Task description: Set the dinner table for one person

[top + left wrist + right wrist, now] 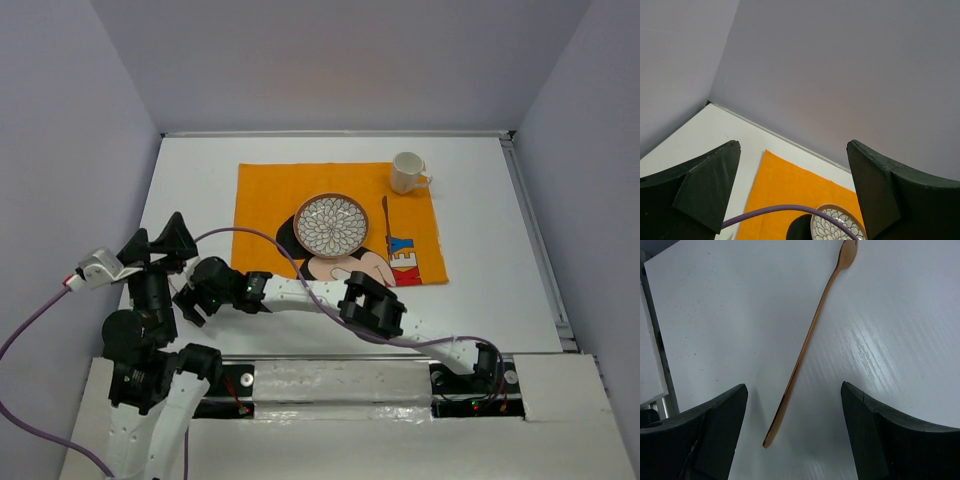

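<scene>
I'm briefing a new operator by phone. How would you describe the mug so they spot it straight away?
Find the orange cloth mat on the white dinner table. The mug stands at the mat's far right corner, beyond the slim utensil beside the patterned plate. It is the only plain white, upright thing there, with a handle pointing right.

white dinner table (pixel 500 270) with a thin metal rim. orange cartoon mat (pixel 265 200) lies flat on it, toward the far middle. a skinny copper fork (pixel 810 335) sits straight on the bare white.
</scene>
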You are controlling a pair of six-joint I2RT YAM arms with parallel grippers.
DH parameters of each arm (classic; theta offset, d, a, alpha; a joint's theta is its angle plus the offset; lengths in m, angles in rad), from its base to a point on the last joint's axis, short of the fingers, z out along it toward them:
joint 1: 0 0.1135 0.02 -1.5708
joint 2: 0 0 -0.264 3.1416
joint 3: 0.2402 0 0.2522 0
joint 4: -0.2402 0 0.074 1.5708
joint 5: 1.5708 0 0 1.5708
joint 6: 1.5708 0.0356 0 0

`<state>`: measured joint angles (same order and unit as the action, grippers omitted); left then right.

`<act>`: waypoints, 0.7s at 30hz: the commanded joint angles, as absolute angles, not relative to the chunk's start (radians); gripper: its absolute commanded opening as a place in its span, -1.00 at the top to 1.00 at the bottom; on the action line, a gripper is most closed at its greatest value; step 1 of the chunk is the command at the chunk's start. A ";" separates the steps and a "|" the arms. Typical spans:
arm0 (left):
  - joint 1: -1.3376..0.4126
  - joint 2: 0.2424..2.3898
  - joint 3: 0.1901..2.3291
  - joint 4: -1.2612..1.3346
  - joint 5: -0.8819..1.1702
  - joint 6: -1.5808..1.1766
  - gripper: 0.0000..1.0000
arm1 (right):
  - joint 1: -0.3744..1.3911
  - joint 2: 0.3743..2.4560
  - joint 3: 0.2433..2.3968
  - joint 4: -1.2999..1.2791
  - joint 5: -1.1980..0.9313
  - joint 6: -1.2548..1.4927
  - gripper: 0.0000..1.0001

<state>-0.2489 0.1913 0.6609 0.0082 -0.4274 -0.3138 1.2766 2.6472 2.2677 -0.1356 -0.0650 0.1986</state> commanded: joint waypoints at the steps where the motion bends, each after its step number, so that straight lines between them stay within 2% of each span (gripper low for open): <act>1: -0.253 0.160 0.655 0.068 -0.454 -0.288 -0.98 | 1.282 2.672 2.330 -0.186 -0.069 0.202 -0.61; 4: -0.253 0.146 0.655 0.067 -0.459 -0.285 -0.98 | 1.282 2.677 2.347 -0.215 -0.057 0.228 -0.46; 5: -0.253 0.143 0.657 0.067 -0.460 -0.287 -0.98 | 1.282 2.678 2.356 -0.222 -0.035 0.236 -0.34; 6: -0.253 0.140 0.658 0.067 -0.462 -0.284 -0.98 | 1.292 2.692 2.374 -0.266 -0.022 0.242 -0.12; 8: -0.253 0.132 0.664 0.060 -0.472 -0.281 -0.98 | 1.292 2.707 2.434 -0.313 0.038 0.261 0.06; 9: -0.253 0.130 0.666 0.054 -0.488 -0.281 -0.98 | 1.292 2.704 2.434 -0.325 0.049 0.267 0.22; 11: -0.253 0.133 0.678 0.016 -0.509 -0.284 -0.98 | 1.292 2.688 2.399 -0.325 0.089 0.285 0.41; 12: -0.253 0.136 0.684 0.002 -0.524 -0.290 -0.98 | 1.292 2.675 2.378 -0.324 0.107 0.290 0.65; 14: -0.253 0.162 0.709 -0.085 -0.546 -0.316 -0.98 | 1.292 2.639 2.308 -0.295 0.150 0.294 0.84; 16: -0.253 0.182 0.722 -0.145 -0.555 -0.350 -0.98 | 1.292 2.617 2.266 -0.252 0.144 0.302 1.00; 21: -0.253 0.213 0.753 -0.314 -0.577 -0.440 -0.98 | 1.273 2.504 2.128 -0.131 0.137 0.316 1.00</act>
<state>-0.2489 0.1860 0.7044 -0.1883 -0.5266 -0.3695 1.2774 2.6099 2.2169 -0.2024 0.1013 0.3023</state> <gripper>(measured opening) 0.989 0.027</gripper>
